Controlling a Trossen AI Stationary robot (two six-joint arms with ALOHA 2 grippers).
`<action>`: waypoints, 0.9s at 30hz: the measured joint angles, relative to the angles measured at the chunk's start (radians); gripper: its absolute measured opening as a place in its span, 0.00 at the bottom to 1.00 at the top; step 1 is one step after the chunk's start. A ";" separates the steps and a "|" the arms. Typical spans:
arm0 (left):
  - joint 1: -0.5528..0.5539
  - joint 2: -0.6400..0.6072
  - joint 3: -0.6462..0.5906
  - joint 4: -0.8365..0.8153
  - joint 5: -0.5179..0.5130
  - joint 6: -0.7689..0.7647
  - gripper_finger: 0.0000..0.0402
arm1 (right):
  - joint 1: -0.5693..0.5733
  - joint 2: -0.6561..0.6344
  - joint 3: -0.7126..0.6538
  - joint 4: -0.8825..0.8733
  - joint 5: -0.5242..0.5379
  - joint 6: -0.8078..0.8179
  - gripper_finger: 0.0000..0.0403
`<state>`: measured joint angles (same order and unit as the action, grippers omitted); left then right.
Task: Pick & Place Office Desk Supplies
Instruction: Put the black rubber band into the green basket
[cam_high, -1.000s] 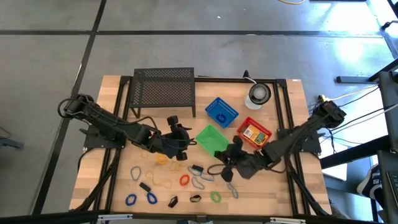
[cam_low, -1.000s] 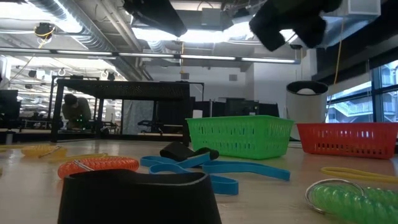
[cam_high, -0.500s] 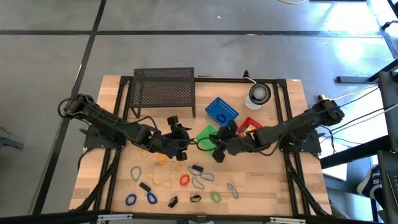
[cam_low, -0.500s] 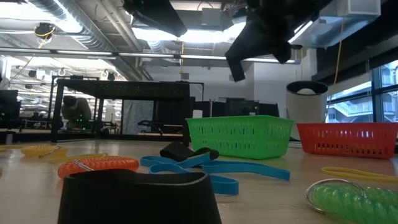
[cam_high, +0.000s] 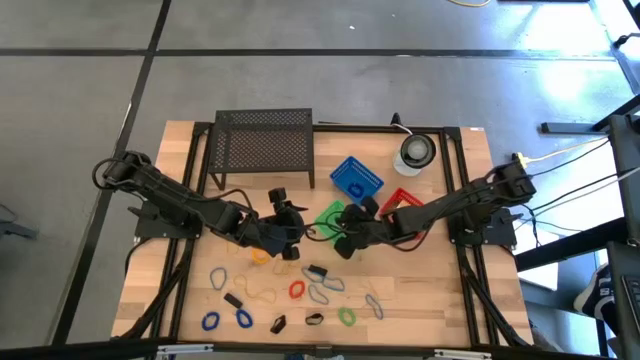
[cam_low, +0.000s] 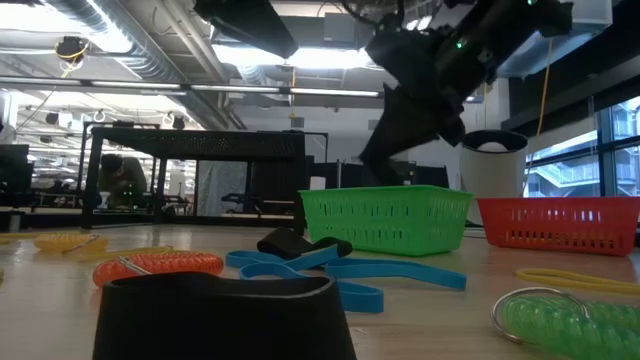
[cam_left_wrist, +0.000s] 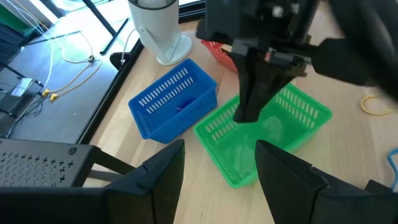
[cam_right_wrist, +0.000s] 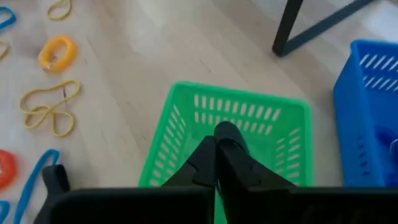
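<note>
Right gripper: poised over the green basket, fingers pressed together to a narrow tip; whether something small is pinched there cannot be told.
Left gripper: raised above the table just beside the green basket, fingers about half open, nothing between them.
Blue basket: beyond the right gripper, next to the green one, with a blue loop inside.
Red basket: under the right arm, behind its gripper, largely hidden.
Office desk supplies: scattered on the table on the near side of both grippers, well apart from the fingers; blue, red, green, tan and grey loops, black clips.
Yellow-orange piece: on the wood below the left wrist.
Black mesh rack: at the far edge, beyond the left gripper.
</note>
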<state>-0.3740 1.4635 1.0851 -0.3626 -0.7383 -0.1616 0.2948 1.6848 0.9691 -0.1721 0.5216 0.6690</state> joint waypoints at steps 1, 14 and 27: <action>0.000 0.000 0.000 0.000 0.000 0.000 0.48 | -0.001 0.008 0.000 0.001 -0.011 0.008 0.01; 0.000 0.000 0.000 -0.004 0.000 0.000 0.48 | 0.001 0.051 0.000 -0.004 -0.067 0.075 0.03; 0.000 0.000 0.000 -0.012 0.000 0.001 0.48 | 0.003 0.141 0.000 0.023 -0.069 0.147 0.03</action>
<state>-0.3744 1.4635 1.0851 -0.3749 -0.7387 -0.1608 0.2981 1.8263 0.9688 -0.1495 0.4526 0.8162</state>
